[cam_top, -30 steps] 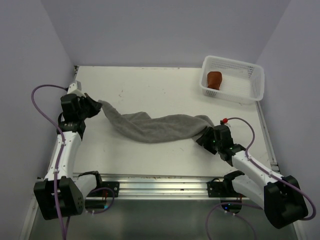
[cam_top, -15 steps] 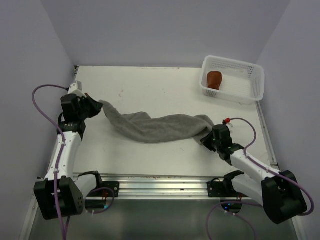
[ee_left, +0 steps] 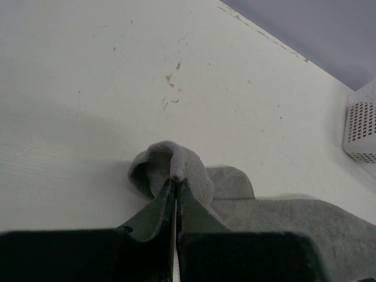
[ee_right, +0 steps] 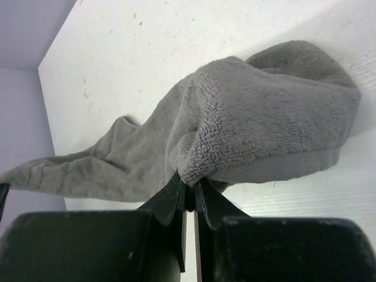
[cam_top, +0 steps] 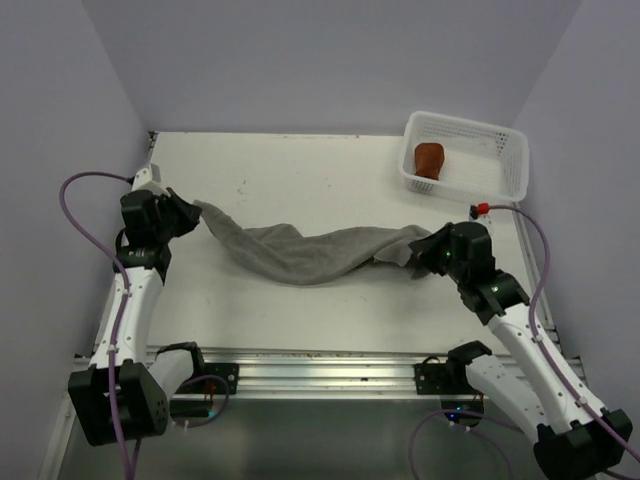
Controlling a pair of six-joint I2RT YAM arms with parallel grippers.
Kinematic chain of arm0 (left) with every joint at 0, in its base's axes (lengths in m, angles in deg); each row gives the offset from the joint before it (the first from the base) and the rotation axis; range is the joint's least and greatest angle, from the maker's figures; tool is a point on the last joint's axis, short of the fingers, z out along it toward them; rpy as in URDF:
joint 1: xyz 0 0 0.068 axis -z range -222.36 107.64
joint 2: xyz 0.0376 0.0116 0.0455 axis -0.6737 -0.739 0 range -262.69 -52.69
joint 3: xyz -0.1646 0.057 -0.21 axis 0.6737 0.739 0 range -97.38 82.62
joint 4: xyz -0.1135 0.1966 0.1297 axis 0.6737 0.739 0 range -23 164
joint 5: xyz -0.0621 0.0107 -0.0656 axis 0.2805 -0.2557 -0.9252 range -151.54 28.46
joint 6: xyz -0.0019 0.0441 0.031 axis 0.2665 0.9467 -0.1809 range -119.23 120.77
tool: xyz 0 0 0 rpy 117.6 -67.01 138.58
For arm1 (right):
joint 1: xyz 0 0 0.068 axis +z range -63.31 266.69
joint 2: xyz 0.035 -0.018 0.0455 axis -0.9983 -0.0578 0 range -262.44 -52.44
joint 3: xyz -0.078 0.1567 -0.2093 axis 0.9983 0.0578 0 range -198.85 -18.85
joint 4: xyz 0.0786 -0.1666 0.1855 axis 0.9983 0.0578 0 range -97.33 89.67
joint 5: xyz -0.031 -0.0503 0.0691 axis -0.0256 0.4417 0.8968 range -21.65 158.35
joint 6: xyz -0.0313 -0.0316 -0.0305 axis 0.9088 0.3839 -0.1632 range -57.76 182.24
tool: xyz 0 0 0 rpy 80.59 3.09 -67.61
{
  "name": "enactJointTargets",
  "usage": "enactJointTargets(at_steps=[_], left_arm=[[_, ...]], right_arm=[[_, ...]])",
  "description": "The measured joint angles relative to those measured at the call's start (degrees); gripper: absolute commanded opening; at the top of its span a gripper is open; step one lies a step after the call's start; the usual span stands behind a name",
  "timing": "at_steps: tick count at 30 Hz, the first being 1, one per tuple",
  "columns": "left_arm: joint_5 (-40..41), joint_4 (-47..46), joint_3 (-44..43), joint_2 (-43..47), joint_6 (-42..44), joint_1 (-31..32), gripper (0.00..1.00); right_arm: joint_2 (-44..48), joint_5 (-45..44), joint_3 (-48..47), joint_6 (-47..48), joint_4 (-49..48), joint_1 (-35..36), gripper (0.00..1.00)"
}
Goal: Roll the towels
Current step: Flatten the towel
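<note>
One rust-brown towel [cam_top: 429,158] in basket [cam_top: 460,188], grey towel [cam_top: 300,258] outstretched

Scuffed white table [cam_top: 300,170] between pale lilac walls [cam_top: 330,60]

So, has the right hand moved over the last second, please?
Yes: the right hand, gripping the grey towel, has shifted towards the white basket.

Looks like a robotics lab: a white bench [cam_top: 300,170] boxed in by bare lilac walls [cam_top: 330,60], two cabled arms [cam_top: 130,305] bolted to a metal rail [cam_top: 320,372].
</note>
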Motion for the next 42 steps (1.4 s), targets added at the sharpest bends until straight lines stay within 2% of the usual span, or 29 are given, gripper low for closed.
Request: enactJointTargets(at_steps=[4, 7, 12, 14, 15, 16, 21, 26, 32, 38, 42], left_arm=[[3.1, 1.0, 0.0, 0.3, 0.0, 0.0, 0.00], [5.8, 2.1, 0.0, 0.5, 0.0, 0.0, 0.00], [8.6, 3.1, 0.0, 0.9, 0.1, 0.0, 0.00], [8.8, 3.1, 0.0, 0.9, 0.2, 0.0, 0.00], [8.8, 3.1, 0.0, 0.9, 0.4, 0.0, 0.00], [8.8, 3.1, 0.0, 0.9, 0.5, 0.0, 0.00], [7.9, 3.0, 0.0, 0.7, 0.6, 0.0, 0.00], [6.8, 3.0, 0.0, 0.0, 0.6, 0.0, 0.00], [5.3, 3.0, 0.0, -0.5, 0.6, 0.0, 0.00], [4.2, 2.7, 0.0, -0.5, 0.6, 0.0, 0.00], [3.3, 2.5, 0.0, -0.7, 0.5, 0.0, 0.00]], right_arm=[[-0.4, 1.6, -3.5, -0.3, 3.5, -2.5, 0.00], [-3.6, 7.5, -2.7, -1.1, 2.3, -9.9, 0.00], [-17.2, 18.0, 1.1, -0.9, -2.8, -20.7, 0.01], [-22.9, 20.6, 1.6, 0.0, -4.0, -22.9, 0.15], [-24.9, 21.6, 1.6, 0.7, -4.2, -23.6, 0.32], [-26.1, 22.2, 1.6, 1.2, -4.6, -24.0, 0.42], [-28.5, 23.1, -0.1, 5.9, -5.0, -24.5, 0.51], [-27.9, 22.7, -3.1, 9.3, -4.6, -24.5, 0.54], [-21.2, 19.8, -3.4, 13.6, 0.7, -24.5, 0.57], [-12.9, 17.4, -3.4, 15.6, 6.5, -24.5, 0.56], [-7.6, 17.7, -1.2, 15.4, 6.9, -24.5, 0.51]])
